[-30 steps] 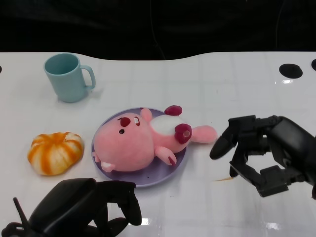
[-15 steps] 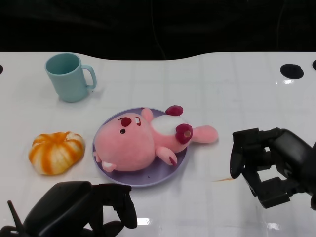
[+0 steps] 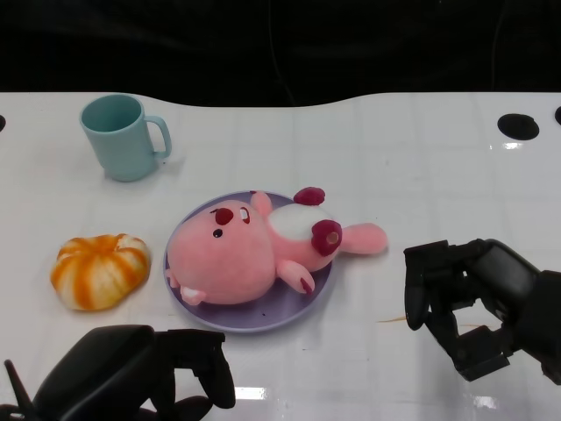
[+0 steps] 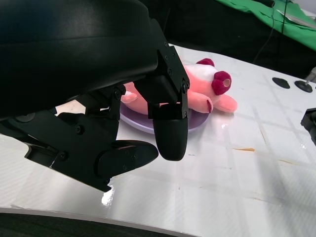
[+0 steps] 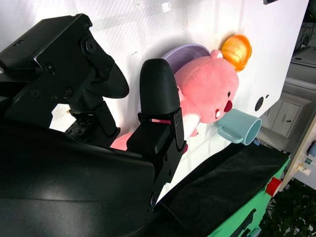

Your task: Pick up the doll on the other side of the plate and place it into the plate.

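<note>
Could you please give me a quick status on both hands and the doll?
Left hand and right hand empty, apart from everything. Pink plush doll lies on the round purple plate, one leg overhanging. Nothing in the way.

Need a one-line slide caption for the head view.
Pink doll lies on the purple plate; right hand empty beside it.

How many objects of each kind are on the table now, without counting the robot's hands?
Pink plush doll: 1
Purple plate: 1
Teal mug: 1
Orange and white pumpkin toy: 1
Total: 4
</note>
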Robot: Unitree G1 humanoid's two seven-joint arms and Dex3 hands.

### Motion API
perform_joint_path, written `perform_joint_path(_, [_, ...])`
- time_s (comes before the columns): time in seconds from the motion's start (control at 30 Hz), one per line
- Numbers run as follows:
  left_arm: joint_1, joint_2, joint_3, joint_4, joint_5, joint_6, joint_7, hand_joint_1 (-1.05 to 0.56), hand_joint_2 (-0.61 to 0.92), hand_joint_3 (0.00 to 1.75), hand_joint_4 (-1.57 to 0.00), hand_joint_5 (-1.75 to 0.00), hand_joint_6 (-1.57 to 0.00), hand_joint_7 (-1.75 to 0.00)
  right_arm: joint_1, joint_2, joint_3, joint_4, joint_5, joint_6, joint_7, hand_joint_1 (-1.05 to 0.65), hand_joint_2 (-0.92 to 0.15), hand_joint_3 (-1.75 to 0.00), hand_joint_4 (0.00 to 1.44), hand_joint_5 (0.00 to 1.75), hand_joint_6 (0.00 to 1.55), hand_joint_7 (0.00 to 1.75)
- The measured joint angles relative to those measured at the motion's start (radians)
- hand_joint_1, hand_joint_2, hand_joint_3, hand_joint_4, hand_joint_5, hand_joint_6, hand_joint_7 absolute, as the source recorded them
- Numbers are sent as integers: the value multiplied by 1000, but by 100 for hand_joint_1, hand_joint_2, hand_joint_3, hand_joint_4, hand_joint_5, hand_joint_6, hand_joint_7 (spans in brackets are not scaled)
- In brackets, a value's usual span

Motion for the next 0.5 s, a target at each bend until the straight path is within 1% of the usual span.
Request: perform_joint_path(0.5, [2, 1, 8, 4, -9, -11, 0, -18, 72, 69, -71, -143, -77, -103, -6, -3, 11, 5, -31, -2, 3, 1, -30, -148, 94, 175, 82, 161])
